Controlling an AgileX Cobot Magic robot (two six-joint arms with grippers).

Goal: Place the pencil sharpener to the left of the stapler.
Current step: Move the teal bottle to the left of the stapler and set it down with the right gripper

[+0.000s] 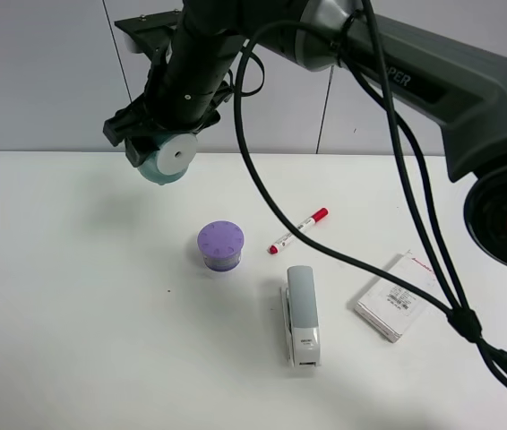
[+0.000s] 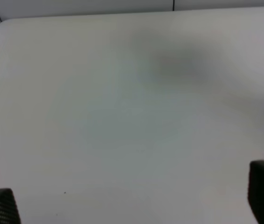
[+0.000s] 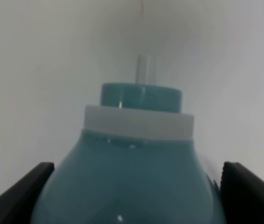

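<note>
The mint-teal pencil sharpener (image 1: 167,159) hangs in the air over the far left part of the table, its white round face toward the camera. My right gripper (image 1: 150,143) has reached across the middle and is shut on it. In the right wrist view the teal body (image 3: 136,163) fills the space between the two dark fingers (image 3: 22,193). The light-grey stapler (image 1: 301,313) lies lengthwise near the front of the table, well to the right of and below the sharpener. My left gripper (image 2: 133,200) is open over bare table, nothing between its fingertips (image 2: 1,205).
A purple round ridged-lid container (image 1: 220,246) stands between the sharpener and the stapler. A red-capped marker (image 1: 298,230) lies behind the stapler. A flat white box (image 1: 399,296) sits to its right. Black cables (image 1: 415,224) hang across the right side above the white table (image 1: 74,296).
</note>
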